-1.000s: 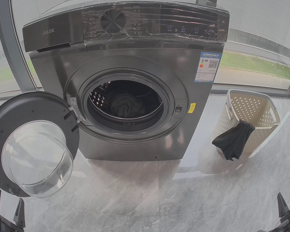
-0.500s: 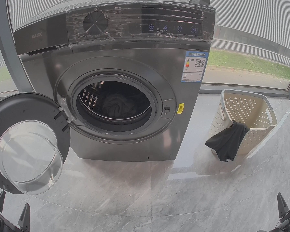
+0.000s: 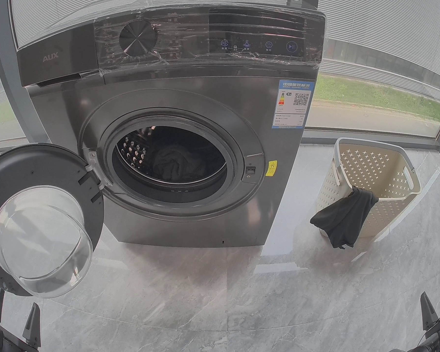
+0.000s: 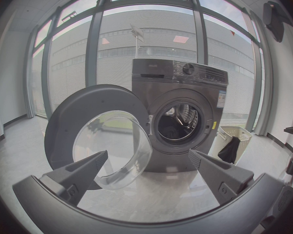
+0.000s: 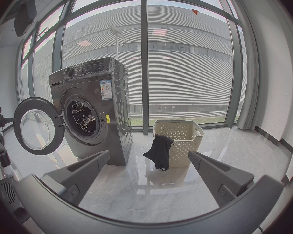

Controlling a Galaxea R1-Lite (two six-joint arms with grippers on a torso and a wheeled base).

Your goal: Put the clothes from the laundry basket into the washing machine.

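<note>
Seemingly marble floor [image 3: 205, 289], tall windows [image 3: 376, 25]

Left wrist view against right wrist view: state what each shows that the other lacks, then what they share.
Left wrist: dark clothes lying in the drum, and the open left gripper. Right wrist: the washing machine's side panel, and the open right gripper. Both: the open door, the laundry basket and the black garment draped over its rim.
</note>
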